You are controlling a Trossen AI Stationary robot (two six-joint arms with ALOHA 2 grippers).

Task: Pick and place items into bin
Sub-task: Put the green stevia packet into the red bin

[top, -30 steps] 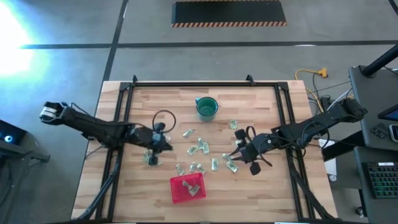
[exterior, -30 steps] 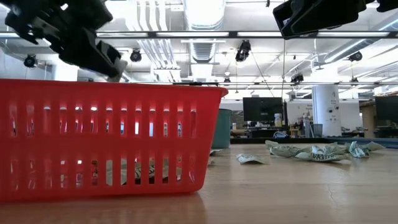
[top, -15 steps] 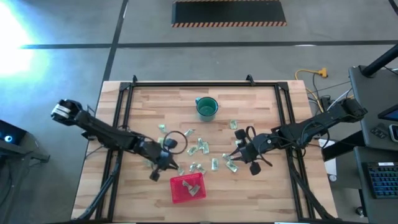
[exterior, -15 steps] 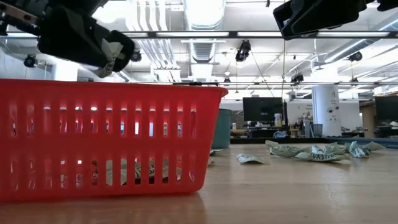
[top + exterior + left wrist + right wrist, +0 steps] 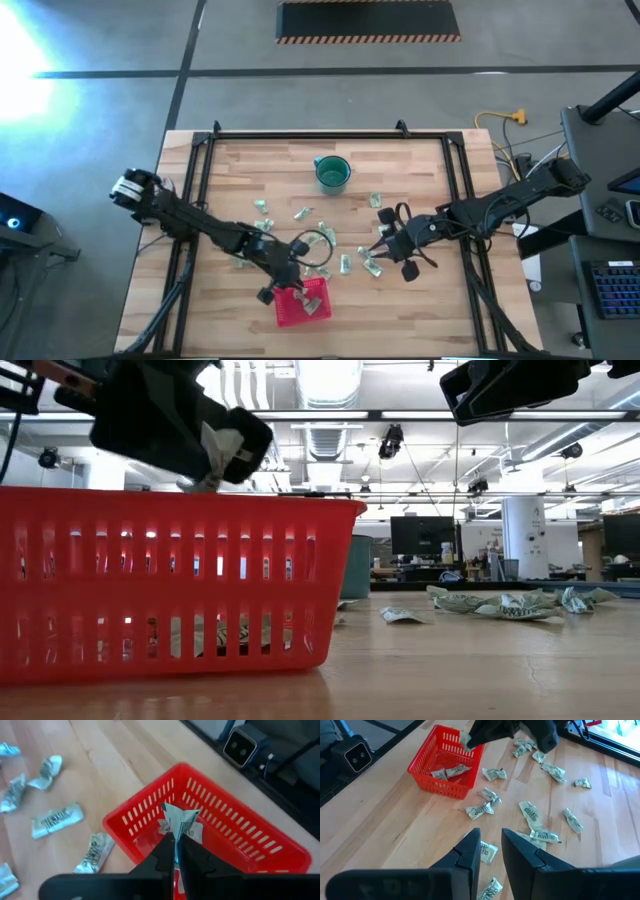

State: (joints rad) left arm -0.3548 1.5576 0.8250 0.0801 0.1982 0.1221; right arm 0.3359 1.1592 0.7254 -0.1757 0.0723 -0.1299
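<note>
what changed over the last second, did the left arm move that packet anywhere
Yes. The left tool, shut on a packet, swung from the table's left-middle toward the near edge and now hangs over the red bin; the packet is not released. The right tool stayed open above the loose packets at the right. Those packets, the bin and the teal cup did not shift.

Two slim dark jointed arms, the left arm (image 5: 190, 218) white-capped at its base (a black cable loops near each wrist).
</note>
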